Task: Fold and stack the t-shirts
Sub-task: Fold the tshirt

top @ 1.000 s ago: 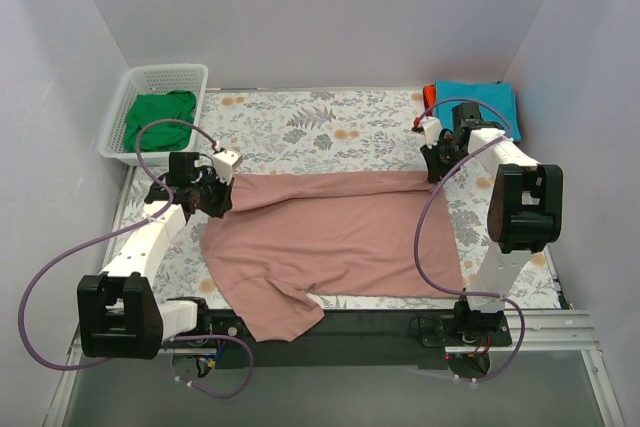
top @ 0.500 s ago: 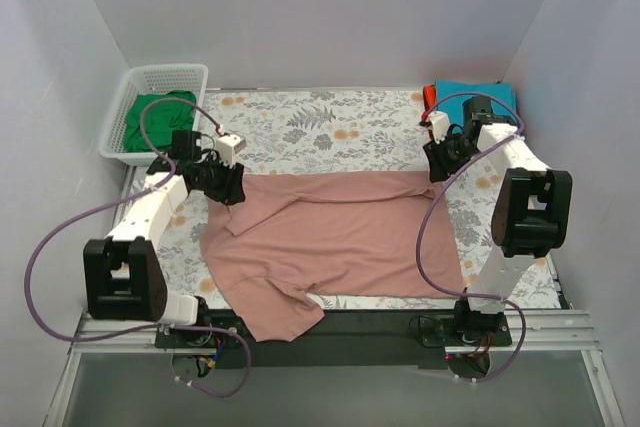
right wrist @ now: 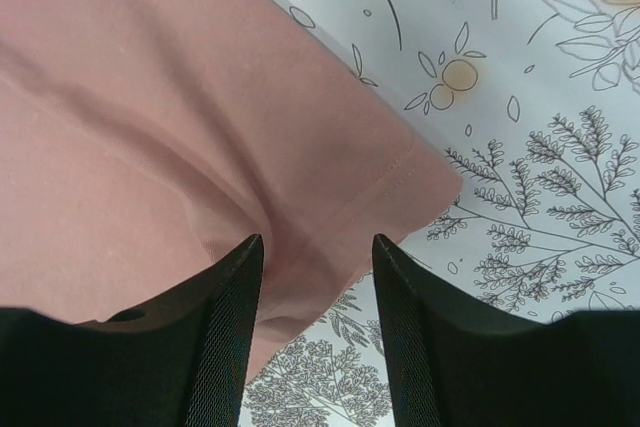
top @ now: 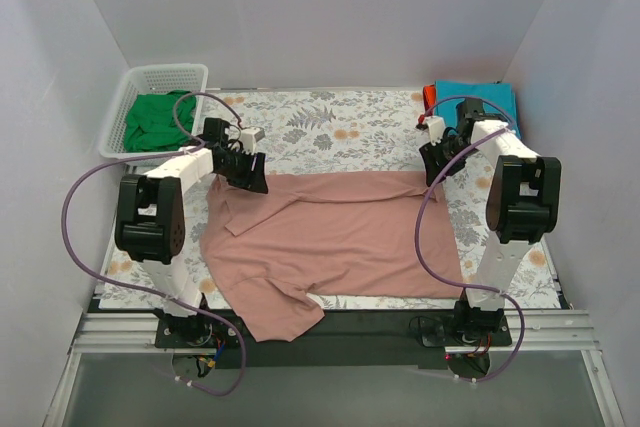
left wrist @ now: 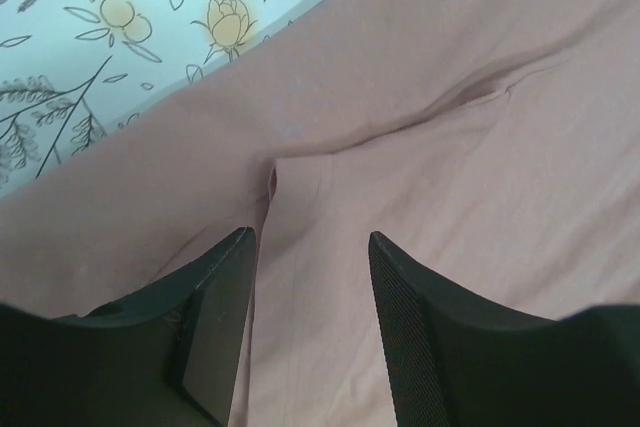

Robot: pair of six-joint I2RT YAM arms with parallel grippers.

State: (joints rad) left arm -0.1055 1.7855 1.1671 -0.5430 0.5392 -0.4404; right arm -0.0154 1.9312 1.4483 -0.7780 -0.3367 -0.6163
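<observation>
A dusty-pink t-shirt [top: 330, 237] lies spread on the floral cloth, plain side up, one sleeve hanging over the near edge. My left gripper [top: 250, 175] is open over its far left corner; pink cloth [left wrist: 420, 147] lies between and below the jaws. My right gripper [top: 432, 169] is open over the far right corner [right wrist: 400, 177], whose hem lies between the jaws. A green t-shirt [top: 157, 119] lies in the basket. A teal t-shirt [top: 478, 99] lies folded at the far right on a red-orange one [top: 429, 96].
The white mesh basket [top: 131, 85] stands at the far left corner. The floral table cloth [top: 330, 127] covers the table. White walls close in left, back and right. Purple cables loop from both arms.
My left gripper has moved right and away along the shirt's far edge, and that edge now lies flatter. My right gripper has stayed at the far right corner.
</observation>
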